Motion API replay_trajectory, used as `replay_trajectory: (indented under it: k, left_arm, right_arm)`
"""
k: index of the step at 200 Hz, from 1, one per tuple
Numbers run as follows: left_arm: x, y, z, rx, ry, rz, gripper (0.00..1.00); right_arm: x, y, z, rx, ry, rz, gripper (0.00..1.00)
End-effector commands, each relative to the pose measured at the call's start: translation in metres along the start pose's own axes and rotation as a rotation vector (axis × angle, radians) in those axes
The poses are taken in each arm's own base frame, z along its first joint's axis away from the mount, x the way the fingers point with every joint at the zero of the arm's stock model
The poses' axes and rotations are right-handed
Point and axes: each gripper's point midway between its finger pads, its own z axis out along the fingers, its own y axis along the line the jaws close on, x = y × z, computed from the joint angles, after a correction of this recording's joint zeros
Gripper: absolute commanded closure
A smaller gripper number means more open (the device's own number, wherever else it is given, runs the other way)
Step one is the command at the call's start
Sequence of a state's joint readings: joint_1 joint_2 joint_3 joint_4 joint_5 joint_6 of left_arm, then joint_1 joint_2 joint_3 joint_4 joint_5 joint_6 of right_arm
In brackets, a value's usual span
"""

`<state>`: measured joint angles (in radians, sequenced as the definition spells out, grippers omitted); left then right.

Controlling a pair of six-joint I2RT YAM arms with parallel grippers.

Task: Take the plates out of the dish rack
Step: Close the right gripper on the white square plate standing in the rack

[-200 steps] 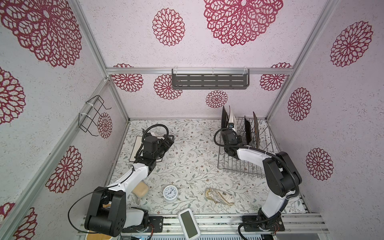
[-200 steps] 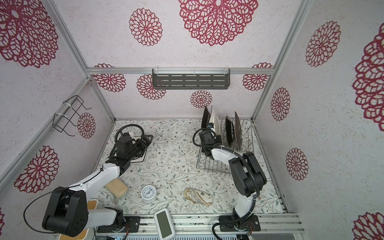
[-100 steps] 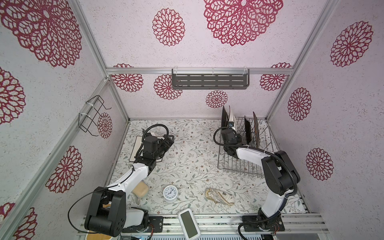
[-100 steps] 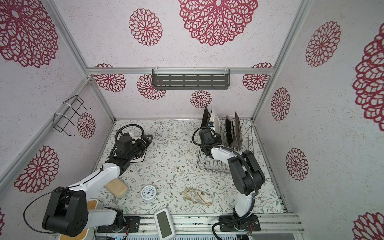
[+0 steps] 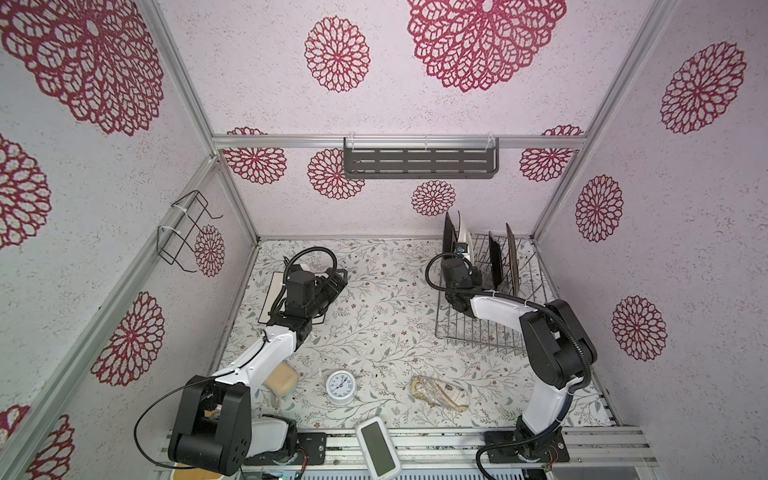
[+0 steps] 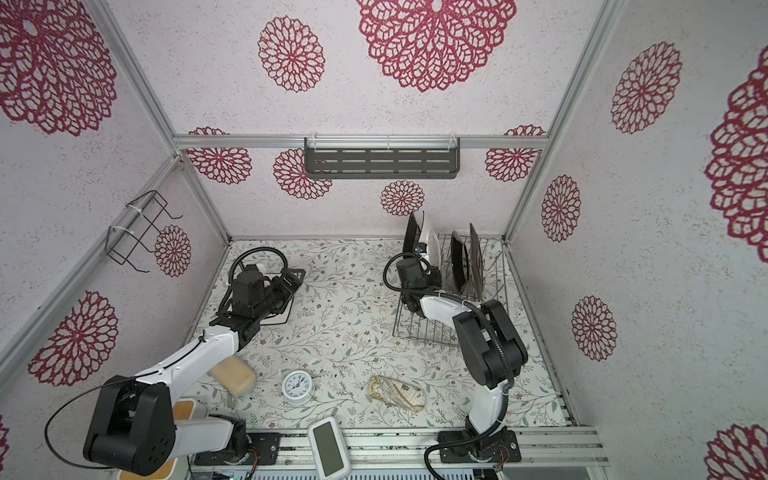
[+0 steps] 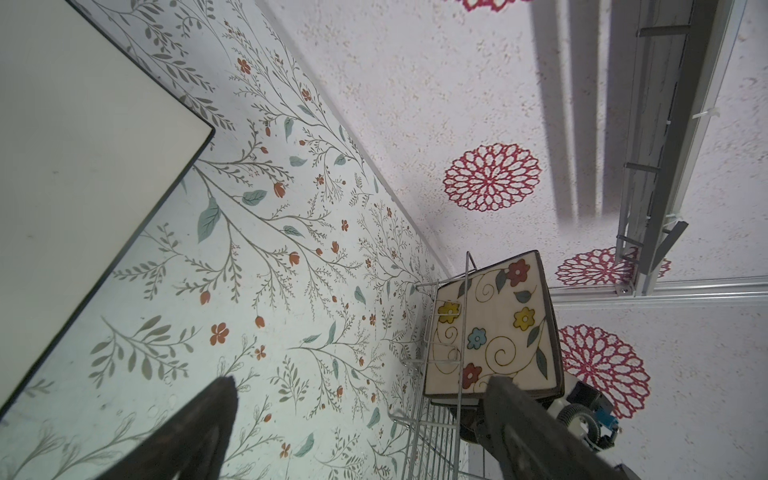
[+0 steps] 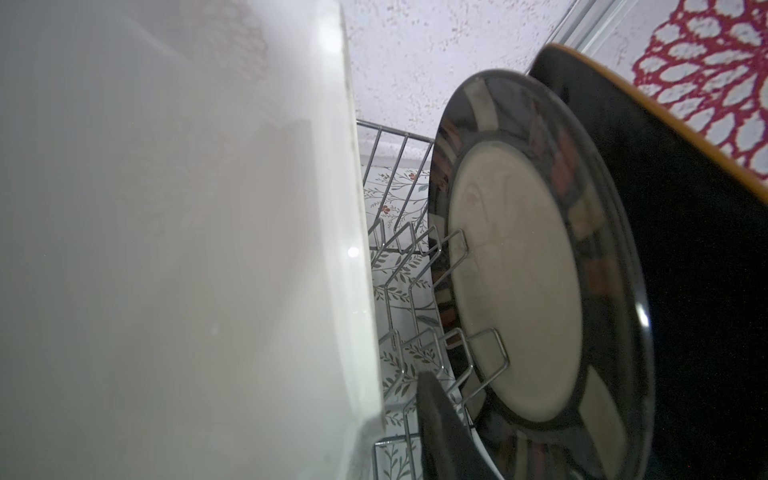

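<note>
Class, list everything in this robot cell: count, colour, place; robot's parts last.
dish rack: one, silver, back right.
flowered plate: one, cream, in rack.
plain plate: one, white, in rack.
striped-rim plate: one, cream, in rack.
dark plate: one, blackish, in rack.
flat plate: one, white, back left.
clock: one, white, front middle.
pouch: one, beige, front left.
packet: one, clear, right of clock.
device: one, white, front rail.
shelf: one, grey, back wall.
holder: one, black wire, left wall.
left claw: one, black, open, by flat plate.
right claw: one, black, at plain plate; grip unclear.
</note>
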<state>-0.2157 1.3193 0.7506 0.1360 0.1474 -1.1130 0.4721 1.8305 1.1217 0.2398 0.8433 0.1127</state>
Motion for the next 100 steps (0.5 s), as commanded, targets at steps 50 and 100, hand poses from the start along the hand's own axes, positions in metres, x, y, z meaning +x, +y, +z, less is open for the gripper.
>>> replay_trajectory:
  k: [50, 100]
  left_arm:
    - [-0.0074, -0.0172, -0.0069, 0.035, -0.024, 0.027, 0.03]
    - [-0.0053, -0.0173, -0.005, 0.04, -0.013, 0.02, 0.03]
  right_arm:
    - [-0.0055, -0.0148, 0.0031, 0.074, -0.025, 0.022, 0.74]
    - [0.0002, -0.0153, 0.0023, 0.076, -0.019, 0.044, 0.78]
